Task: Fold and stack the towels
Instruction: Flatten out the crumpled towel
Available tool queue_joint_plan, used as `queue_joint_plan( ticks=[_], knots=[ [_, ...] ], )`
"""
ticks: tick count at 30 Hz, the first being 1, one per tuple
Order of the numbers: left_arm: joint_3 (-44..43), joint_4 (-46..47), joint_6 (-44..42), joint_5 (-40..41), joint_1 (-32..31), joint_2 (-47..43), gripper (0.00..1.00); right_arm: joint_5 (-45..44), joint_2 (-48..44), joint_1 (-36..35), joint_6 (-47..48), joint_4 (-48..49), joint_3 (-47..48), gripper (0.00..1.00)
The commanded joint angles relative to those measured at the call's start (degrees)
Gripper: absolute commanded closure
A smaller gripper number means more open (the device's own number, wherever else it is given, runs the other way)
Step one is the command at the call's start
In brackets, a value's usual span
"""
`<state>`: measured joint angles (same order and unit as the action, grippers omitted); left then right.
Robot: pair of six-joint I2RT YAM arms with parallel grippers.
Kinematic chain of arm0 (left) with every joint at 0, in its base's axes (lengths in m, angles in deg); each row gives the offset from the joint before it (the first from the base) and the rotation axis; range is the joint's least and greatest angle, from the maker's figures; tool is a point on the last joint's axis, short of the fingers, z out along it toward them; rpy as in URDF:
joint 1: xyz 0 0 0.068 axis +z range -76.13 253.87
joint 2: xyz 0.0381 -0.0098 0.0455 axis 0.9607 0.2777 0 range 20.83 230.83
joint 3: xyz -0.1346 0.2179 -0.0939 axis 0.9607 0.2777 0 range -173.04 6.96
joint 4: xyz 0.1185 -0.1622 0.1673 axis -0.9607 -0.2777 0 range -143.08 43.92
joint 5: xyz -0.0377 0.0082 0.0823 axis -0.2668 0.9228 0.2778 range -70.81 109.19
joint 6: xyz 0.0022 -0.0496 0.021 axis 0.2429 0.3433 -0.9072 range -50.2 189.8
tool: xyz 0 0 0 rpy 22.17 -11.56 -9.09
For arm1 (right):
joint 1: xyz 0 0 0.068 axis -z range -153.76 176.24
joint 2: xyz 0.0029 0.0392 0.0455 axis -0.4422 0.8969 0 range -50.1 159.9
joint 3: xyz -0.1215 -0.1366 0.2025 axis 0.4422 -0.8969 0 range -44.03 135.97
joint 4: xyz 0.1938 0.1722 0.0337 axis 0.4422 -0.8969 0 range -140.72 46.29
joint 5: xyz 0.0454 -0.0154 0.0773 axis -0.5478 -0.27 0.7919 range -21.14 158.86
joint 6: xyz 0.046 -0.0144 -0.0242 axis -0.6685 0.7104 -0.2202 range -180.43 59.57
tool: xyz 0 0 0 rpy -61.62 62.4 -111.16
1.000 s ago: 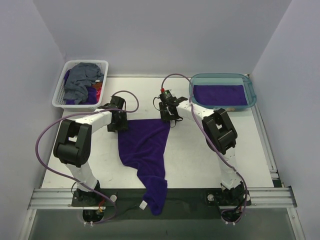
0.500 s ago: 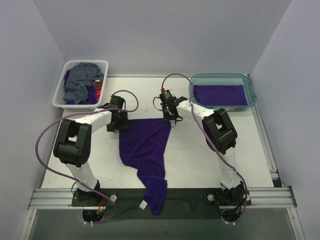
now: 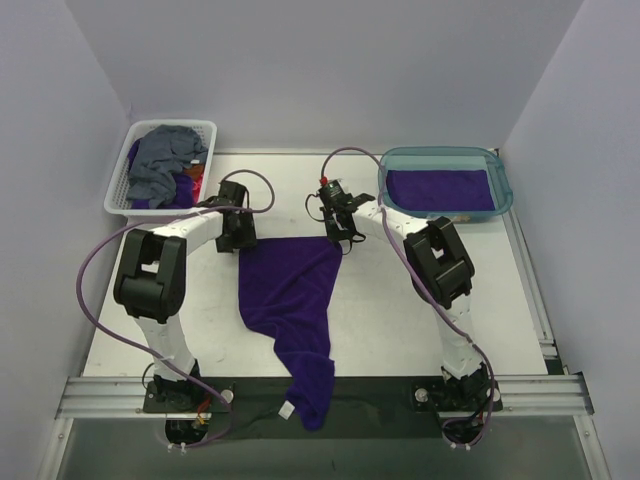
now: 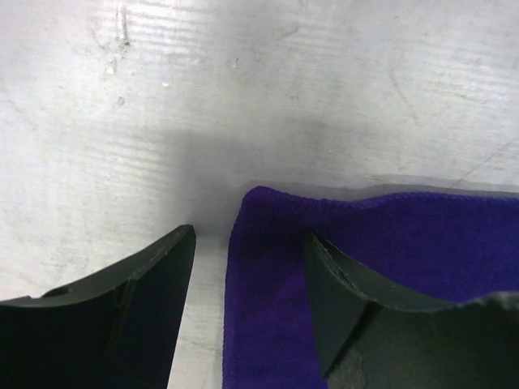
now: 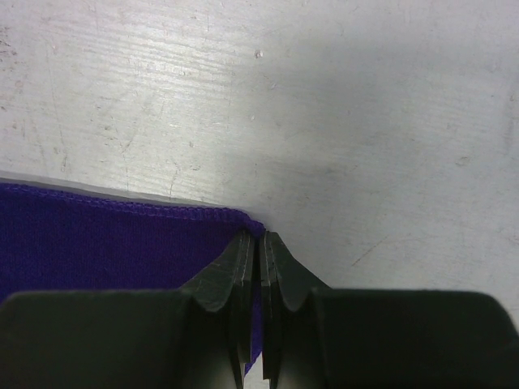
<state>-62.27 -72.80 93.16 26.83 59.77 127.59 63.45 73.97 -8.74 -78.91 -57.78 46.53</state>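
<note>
Since the earlier frame the left arm had drawn its elbow inward and carried the left gripper (image 3: 237, 236) slightly toward the far edge, while the purple towel (image 3: 290, 290) had kept its place. It lay spread on the table (image 3: 400, 300) between the arms, with its narrow near end trailing over the front edge. On the far right corner the right gripper (image 5: 261, 237) was closed, pinching the cloth. Over the far left corner the left gripper stood open, not yet gripping. One folded towel (image 3: 440, 188) lay in the teal tub (image 3: 505, 195), and the heaped towels (image 3: 160, 160) filled the white basket (image 3: 118, 200). Judged progress: one towel stacked, the second not yet folded, several still to do.
</note>
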Motion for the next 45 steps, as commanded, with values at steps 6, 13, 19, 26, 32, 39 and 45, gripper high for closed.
queue_joint_plan(
  ticks=[6,13,19,26,32,39,45],
  knots=[
    [0.5,0.7,1.1,0.4,-0.3,2.5,0.42,0.0,2.8,-0.9,1.3,-7.2,-1.1,1.00],
    [0.9,-1.1,1.3,4.2,-0.1,4.7,0.60,-0.6,2.2,-0.9,1.6,-7.0,-1.9,1.00],
    [0.5,-1.1,0.6,4.4,-0.1,6.3,0.78,-1.0,2.1,-0.9,1.8,-6.6,-2.7,1.00],
    [-0.7,-1.1,-1.7,4.7,-0.1,4.6,1.00,-2.5,0.5,-0.6,2.4,-6.2,-2.5,1.00],
    [-5.7,-3.4,-3.8,6.9,-0.2,-2.6,1.00,-5.0,-6.7,0.3,4.7,-6.2,0.2,1.00],
    [-21.5,-10.4,-8.7,8.8,-0.3,-12.3,1.00,-8.2,-18.8,2.2,11.3,-6.2,7.9,1.00],
    [-43.8,-18.9,-11.7,8.4,-0.7,-12.8,1.00,-9.4,-24.4,3.2,20.1,-6.4,19.2,1.00]
  ],
)
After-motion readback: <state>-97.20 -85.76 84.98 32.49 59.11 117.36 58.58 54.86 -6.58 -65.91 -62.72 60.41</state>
